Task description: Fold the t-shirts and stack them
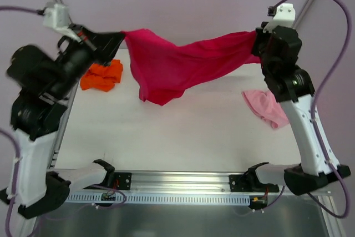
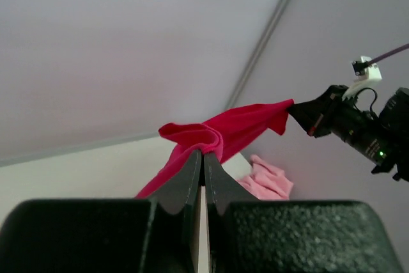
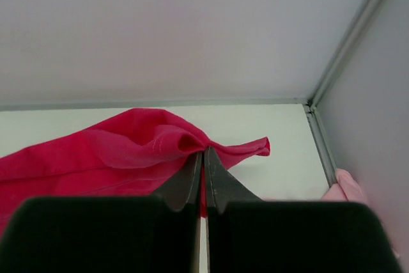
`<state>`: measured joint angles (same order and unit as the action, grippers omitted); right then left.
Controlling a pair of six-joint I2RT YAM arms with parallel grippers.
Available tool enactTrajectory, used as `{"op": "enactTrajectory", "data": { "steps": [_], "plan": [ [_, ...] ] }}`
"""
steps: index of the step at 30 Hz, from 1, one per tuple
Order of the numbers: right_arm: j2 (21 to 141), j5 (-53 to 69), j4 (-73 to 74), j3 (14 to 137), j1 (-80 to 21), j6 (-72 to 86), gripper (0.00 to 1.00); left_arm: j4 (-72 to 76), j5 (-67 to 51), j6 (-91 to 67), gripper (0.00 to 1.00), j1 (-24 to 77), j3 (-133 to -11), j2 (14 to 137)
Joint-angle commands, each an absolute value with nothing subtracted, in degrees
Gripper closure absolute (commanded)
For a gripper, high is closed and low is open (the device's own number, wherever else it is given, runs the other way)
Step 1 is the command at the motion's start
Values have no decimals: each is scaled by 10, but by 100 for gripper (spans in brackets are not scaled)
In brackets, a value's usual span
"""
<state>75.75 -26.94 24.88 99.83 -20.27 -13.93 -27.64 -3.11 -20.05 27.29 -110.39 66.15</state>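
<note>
Crimson t-shirt up in the air, strung out like a banner between the two arms, its middle sagging toward the counter without touching it. One end is caught at the far left, the other at the far right, and the lowest fold hangs over the back half of the counter.

The overhead view alone gives the full spread, and it alone shows the orange t-shirt, crumpled in a heap at the far left of the counter, just below the left arm's wrist. The pink t-shirt lies bunched on the right side, right beside the right arm.

The left wrist view looks along the stretched cloth: red fabric runs from its own fingers across to the right tool, with a scrap of pink below. The right wrist view shows red cloth draping off to its left over the white counter and the pink heap peeking in at the right edge.

Left tool: fingers pressed together, clamped on a bunched edge of the crimson shirt. Right tool: same story, fingers closed tight on a fold of the red cloth, a small corner poking out past the tips.
</note>
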Motion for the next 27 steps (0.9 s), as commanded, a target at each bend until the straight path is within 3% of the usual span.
{"op": "enactTrajectory", "data": {
  "steps": [1,6,16,22,27],
  "plan": [
    [676,-220,322,962,-239,-175,99,-318,-115,-221,100,274,-1055,582],
    [534,-208,366,868,-245,-155,99,-386,-238,-205,100,275,-1119,515],
    [357,-281,322,816,-248,-142,99,-319,-380,-197,100,267,-1215,493],
    [363,-251,403,917,-247,-172,99,-320,-367,-187,100,265,-1258,506],
    [380,-270,377,911,-247,-191,99,-356,-269,-148,100,264,-1262,541]
  ]
}}
